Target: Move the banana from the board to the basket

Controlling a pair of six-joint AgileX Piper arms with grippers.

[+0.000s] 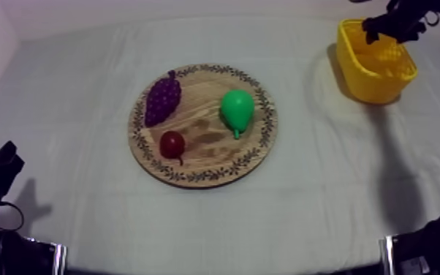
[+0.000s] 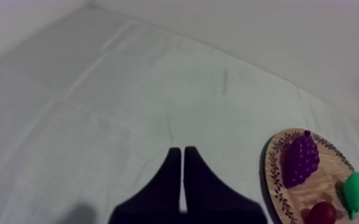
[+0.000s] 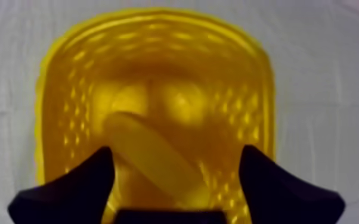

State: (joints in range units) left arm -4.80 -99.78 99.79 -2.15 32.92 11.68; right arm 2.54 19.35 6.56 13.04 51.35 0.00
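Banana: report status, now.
Right hand open over yellow basket. Banana lying inside it. Left hand shut, apart from wooden board. Nothing in the way.

I see a bunch of grapes (image 1: 162, 98), green pear (image 1: 237, 110) apart from it, small red fruit (image 1: 172, 143) near the grapes, cloth-covered worktop (image 1: 69, 110).

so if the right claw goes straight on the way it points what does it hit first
Most likely the banana in the yellow basket, lying below the open right claw; depth is unclear.
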